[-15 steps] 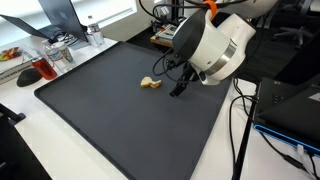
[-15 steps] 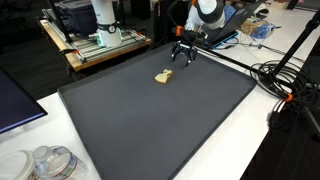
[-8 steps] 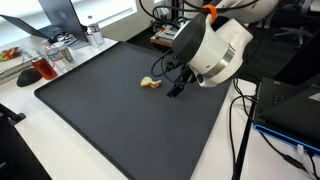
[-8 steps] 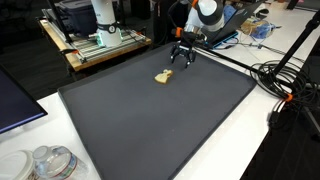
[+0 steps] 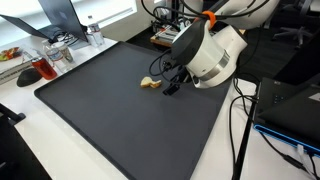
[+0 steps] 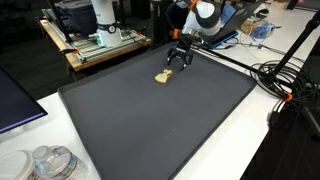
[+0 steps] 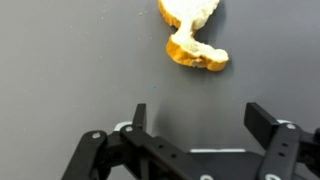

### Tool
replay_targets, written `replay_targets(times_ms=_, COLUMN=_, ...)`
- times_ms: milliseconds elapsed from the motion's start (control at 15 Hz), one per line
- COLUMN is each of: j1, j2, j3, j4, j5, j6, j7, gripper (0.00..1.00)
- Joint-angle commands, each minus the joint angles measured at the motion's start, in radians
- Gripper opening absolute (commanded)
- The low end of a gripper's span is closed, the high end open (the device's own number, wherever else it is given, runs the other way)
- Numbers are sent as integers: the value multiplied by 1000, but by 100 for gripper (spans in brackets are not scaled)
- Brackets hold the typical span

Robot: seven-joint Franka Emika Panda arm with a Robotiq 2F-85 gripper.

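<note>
A small yellowish-tan food piece lies on the dark grey mat; it also shows in the other exterior view and at the top of the wrist view. My gripper hovers just above the mat right beside the piece, also seen in an exterior view. In the wrist view the two black fingers are spread wide apart with nothing between them. The piece lies just beyond the fingertips, not touched.
The mat covers most of a white table. A laptop stand and bottles stand at one corner, a rack with equipment behind, jars at a near corner. Cables hang at the table's side.
The gripper has moved a little closer to the food piece over the last second. The piece has not moved. The fingers stay open.
</note>
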State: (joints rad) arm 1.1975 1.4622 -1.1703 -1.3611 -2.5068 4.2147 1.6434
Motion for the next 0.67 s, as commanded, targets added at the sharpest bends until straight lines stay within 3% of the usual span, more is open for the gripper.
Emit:
replay_targets(times_ms=0, j1=40, j2=36, j3=-44, j4=-30, j5=0, j6=27, j7=9, gripper=100)
replay_targets(times_ms=200, j1=75, j2=52, j3=-78, j4=-63, j5=0, j6=28, j7=3, gripper=100)
replay_targets(times_ms=333, j1=122, j2=24, j3=-94, j4=-157, j5=0, j6=2, j7=-30, gripper=100)
replay_targets(times_ms=600, j1=146, j2=21, j3=-117, j4=-171, j5=0, j6=10, j7=-40, gripper=100)
